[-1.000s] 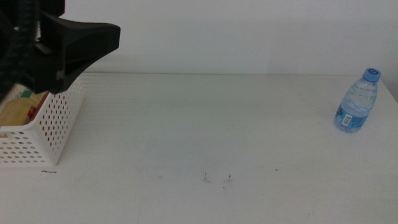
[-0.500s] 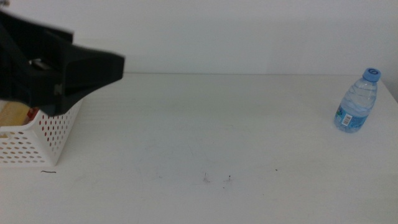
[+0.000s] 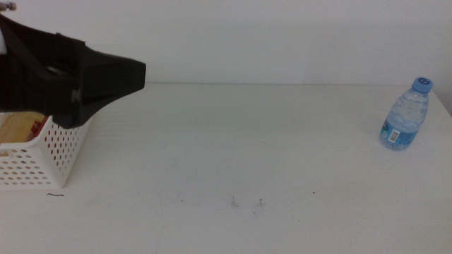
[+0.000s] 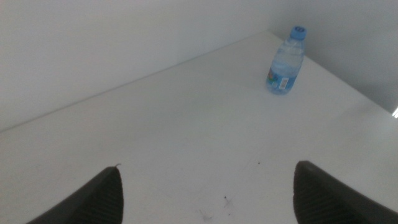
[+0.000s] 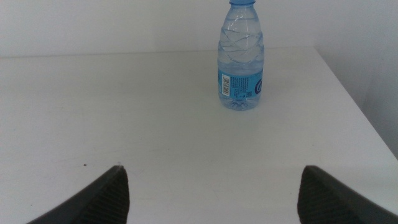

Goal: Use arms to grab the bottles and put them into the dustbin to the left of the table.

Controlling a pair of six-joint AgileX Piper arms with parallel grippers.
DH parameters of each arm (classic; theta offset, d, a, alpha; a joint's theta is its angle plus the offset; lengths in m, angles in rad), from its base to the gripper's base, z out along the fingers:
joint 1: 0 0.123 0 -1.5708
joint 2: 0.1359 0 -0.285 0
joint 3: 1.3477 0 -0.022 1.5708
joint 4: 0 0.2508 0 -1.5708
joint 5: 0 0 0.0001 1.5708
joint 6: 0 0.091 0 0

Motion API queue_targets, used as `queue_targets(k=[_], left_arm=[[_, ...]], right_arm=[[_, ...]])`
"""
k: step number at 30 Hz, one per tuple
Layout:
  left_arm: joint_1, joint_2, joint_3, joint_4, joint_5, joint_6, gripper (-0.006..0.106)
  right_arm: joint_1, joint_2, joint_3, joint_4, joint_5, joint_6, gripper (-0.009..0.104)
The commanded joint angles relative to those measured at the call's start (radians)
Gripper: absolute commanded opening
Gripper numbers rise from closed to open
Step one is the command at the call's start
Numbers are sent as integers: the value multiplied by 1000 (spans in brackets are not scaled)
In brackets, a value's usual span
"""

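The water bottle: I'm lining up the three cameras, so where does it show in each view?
Middle view: water bottle upright at far right, near the table's edge.
Left wrist view: upper right, near the table's corner.
Right wrist view: top centre, cap cut off.
Shared landmark: the table's right edge beside the bottle.

Dustbin (image 3: 53, 152): at the table's (image 3: 233, 141) left edge, holding items inside.
Water bottle (image 3: 406, 114): upright near the far right corner, well apart from the dustbin.
Left gripper (image 3: 106, 74): above the dustbin's far side, over the left edge.
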Motion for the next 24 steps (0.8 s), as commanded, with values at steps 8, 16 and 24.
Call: queue_targets(k=[8, 16, 24], left_arm=[[-4, -3, -5, -17, -62, -11, 94], [-4, -3, -5, -17, -71, -11, 94], [-4, -3, -5, -17, -71, -11, 94]], right_arm=[[-7, -5, 4, -7, -16, -6, 93], [-7, -5, 4, -35, -18, -17, 93], [-7, -5, 4, -83, -145, -29, 93]])
